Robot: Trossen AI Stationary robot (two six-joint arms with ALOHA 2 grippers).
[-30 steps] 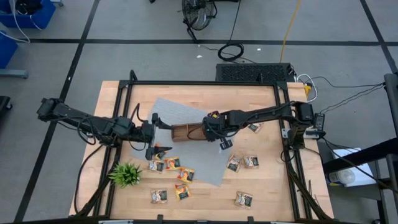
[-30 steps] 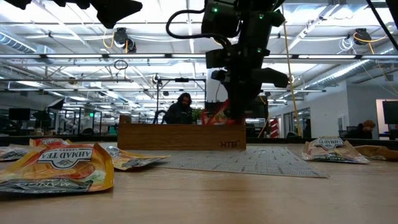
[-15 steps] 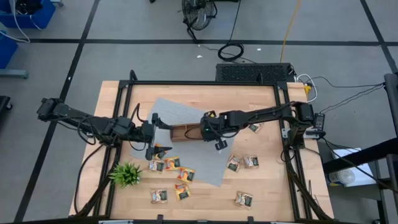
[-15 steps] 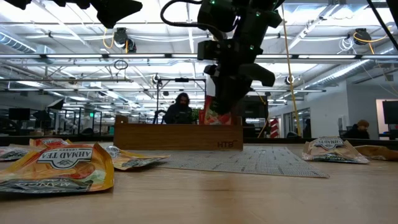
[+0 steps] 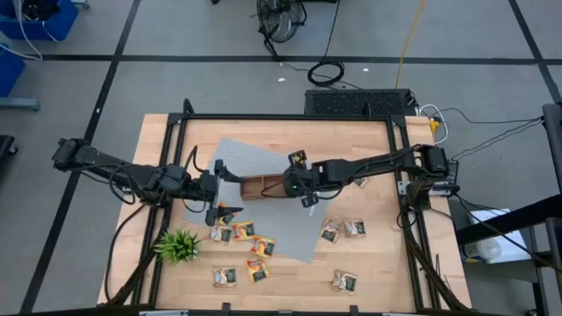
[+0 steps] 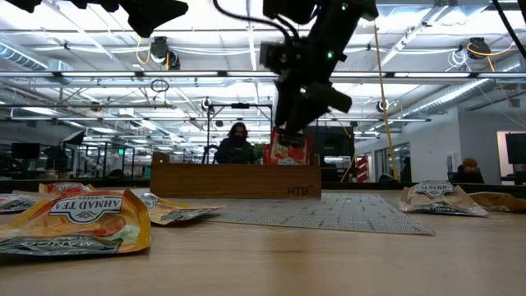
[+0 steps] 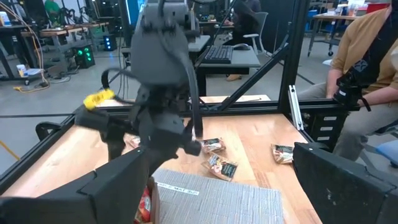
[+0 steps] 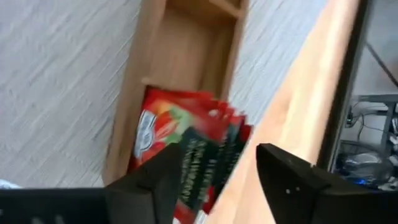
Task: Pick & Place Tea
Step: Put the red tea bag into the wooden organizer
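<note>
The right hand point(image 5: 296, 182) has lifted up and back from the wooden tray point(image 5: 263, 187) since a second ago, and its fingers are now spread with nothing in them. The red sachets point(image 8: 186, 146) it was over now stand packed upright in the tray's end compartment, poking above the rim in the low view.

Nearest the low camera, a crinkly orange-yellow sachet point(image 6: 78, 220) lies flat on the pale wood desk point(image 5: 378, 254), with more foil packets point(image 5: 342, 229) scattered around the ribbed grey mat point(image 5: 255, 158). A spiky green plant point(image 5: 177, 245) sits by the desk's near-left corner.

The left hand point(image 5: 217, 189) hangs wide open and empty off the tray's other end.

Further back it's an open workshop with ceiling trusses, and a person point(image 6: 236, 145) sits behind the tray.
</note>
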